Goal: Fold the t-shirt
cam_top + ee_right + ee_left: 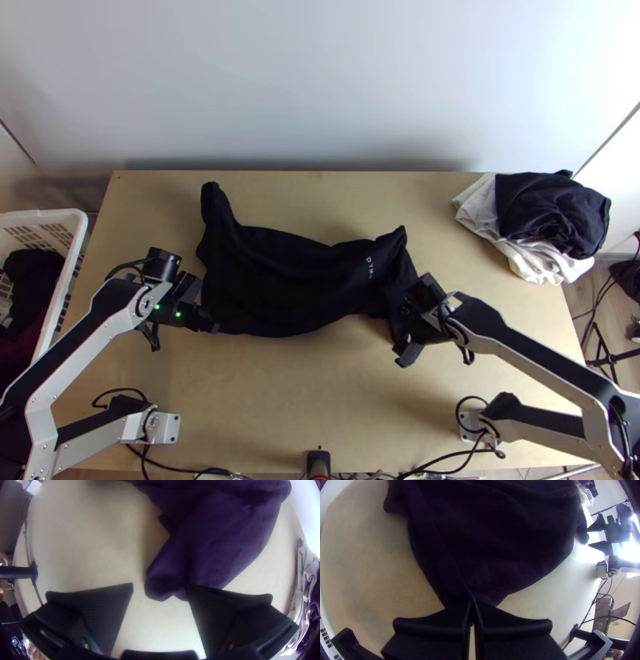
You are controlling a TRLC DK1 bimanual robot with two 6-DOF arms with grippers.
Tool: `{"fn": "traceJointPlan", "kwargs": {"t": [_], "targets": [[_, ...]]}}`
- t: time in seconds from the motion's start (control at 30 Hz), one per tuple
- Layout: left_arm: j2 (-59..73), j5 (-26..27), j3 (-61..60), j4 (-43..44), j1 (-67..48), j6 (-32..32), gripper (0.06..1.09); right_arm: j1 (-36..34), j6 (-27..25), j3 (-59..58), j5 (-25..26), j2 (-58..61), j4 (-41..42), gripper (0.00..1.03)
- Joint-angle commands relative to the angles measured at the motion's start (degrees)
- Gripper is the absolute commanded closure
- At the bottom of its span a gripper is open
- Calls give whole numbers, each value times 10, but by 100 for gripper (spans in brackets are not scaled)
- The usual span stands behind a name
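The left claw (472, 602) pinches the t-shirt (284, 280) cornerwise. Likely soft, limp; grab the loose end (163, 586) beside the gaping right claw (160, 586).

We see silver-grey links with black facing on our left arm (94, 342) and right arm (542, 362), black cables looping at the bases, green lights on the left wrist (166, 310), and finely ribbed black faces on our right pincer (406, 330).

From here, the left arm (94, 326) leans in to the t-shirt (280, 280), the left claw (213, 326) pinched closed on its near left corner, while the right arm (524, 346) angles down to its right end, the right claw (402, 330) spread wide.
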Motion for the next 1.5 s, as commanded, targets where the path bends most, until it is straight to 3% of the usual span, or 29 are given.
{"fn": "traceJointPlan", "kwargs": {"t": [0.0,0.13,0.17,0.5,0.83,1.17,1.47], "targets": [[2,0,9,-4,3,1,105,-17,-1,0,14,33,27,70],[3,0,18,-10,3,2,105,-27,-3,10,14,12,27,99],[2,0,22,-14,3,2,105,-32,-3,14,14,2,27,100],[-34,0,140,-84,29,2,105,-101,-22,181,8,-45,-81,100],[-35,0,338,-104,96,-2,105,-160,-41,369,-2,-37,-162,100],[-29,-1,540,-87,140,-27,105,-205,-41,546,-2,-41,-174,100],[-37,-42,643,-25,170,-25,105,-212,-41,683,1,-47,-156,100]]}}
